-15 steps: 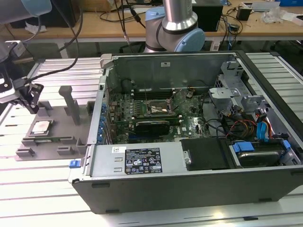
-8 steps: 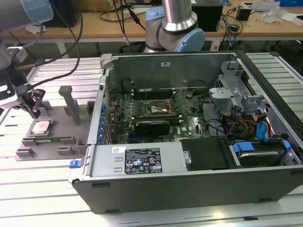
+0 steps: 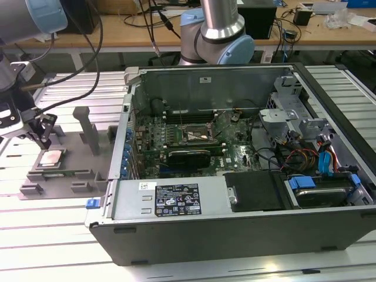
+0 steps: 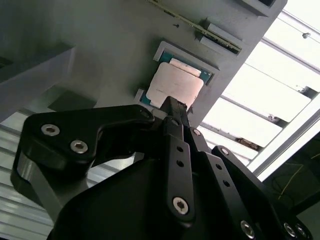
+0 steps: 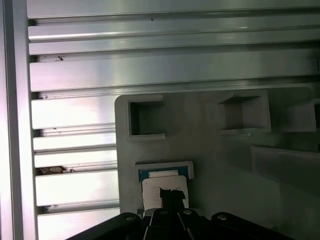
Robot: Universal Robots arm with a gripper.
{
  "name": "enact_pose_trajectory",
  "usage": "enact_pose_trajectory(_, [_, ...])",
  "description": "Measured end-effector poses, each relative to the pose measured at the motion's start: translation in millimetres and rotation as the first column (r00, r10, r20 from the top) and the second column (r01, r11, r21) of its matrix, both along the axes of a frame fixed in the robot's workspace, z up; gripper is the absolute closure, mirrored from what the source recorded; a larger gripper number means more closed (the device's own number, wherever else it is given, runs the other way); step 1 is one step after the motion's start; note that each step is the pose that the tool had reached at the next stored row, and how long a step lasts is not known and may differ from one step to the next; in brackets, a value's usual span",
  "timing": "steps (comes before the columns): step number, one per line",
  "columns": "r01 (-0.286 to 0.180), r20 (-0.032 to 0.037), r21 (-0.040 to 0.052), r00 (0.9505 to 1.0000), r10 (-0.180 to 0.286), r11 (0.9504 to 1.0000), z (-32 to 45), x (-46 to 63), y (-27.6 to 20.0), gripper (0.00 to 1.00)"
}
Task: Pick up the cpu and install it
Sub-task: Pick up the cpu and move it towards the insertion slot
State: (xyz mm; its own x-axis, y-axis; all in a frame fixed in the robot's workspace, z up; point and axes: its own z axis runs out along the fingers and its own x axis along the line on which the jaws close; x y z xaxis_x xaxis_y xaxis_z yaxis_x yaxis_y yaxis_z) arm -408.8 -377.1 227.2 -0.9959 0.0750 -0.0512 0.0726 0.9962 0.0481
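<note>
Exterior view first, and the biggest thing in it: the open computer case [image 3: 252, 235] lies on its side, holding the motherboard [image 3: 176, 138] with its socket frame [image 3: 198, 135] and a tangle of cables [image 3: 305, 154] toward the exterior view's right. Right beside it, toward the exterior view's left, sits the grey tray [image 3: 82, 163] with upright posts. The gripper [image 3: 43, 140] hangs low over that tray, its fingers drawn together and holding nothing. The cpu [image 3: 51, 157] lies flat in a framed recess of the tray, and in both wray views' stead, say both wrist views, the fingertip end sits right at the chip's near edge; I cannot tell whether it touches. I'd judge this the pick-up step, not yet made. Lifting so flat a chip calls for the fingers to part and take its opposite edges squarely, without tilting it in the recess
</note>
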Motion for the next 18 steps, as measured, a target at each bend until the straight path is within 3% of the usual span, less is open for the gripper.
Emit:
enact_pose_trajectory(7, [0.000,-0.0002,-0.0001,1.0000,0.000,1.0000,-12.4,-0.1,-5.1,0.89])
enact_pose_trajectory(18, [0.000,-0.0001,0.0000,1.0000,0.000,1.0000,-12.8,0.0,-5.2,0.89])
